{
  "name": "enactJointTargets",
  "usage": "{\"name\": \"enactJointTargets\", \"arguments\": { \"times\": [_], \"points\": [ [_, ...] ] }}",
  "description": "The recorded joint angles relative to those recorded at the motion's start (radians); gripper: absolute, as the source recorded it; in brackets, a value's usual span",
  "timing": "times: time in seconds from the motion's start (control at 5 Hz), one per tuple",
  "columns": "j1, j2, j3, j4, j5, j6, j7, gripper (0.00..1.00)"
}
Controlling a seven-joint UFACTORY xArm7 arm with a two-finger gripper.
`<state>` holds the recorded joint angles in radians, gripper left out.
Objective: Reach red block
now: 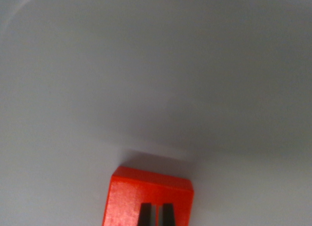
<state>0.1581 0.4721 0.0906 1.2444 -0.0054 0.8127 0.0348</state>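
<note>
At the bottom edge of the wrist view, slightly toward the wrist view's left of centre, sits the red block [148, 199], its top face and front face both showing, cut off by the frame below. Two dark fingertips [145, 215] of the gripper [156, 216] stand close together in front of the block's lower face, a thin pale gap between them; whether they touch the block cannot be told. A plain grey surface [156, 79] fills everything else, with a soft shadow just behind the block.
</note>
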Motion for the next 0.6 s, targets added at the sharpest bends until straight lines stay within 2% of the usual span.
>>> {"name": "enactJointTargets", "arguments": {
  "times": [0.2,0.6],
  "points": [
    [0.0025,0.007,0.002,-0.005,0.0000,-0.012,0.000,0.00],
    [0.0034,0.010,0.003,-0.007,0.0000,-0.016,0.001,0.00]
  ]
}}
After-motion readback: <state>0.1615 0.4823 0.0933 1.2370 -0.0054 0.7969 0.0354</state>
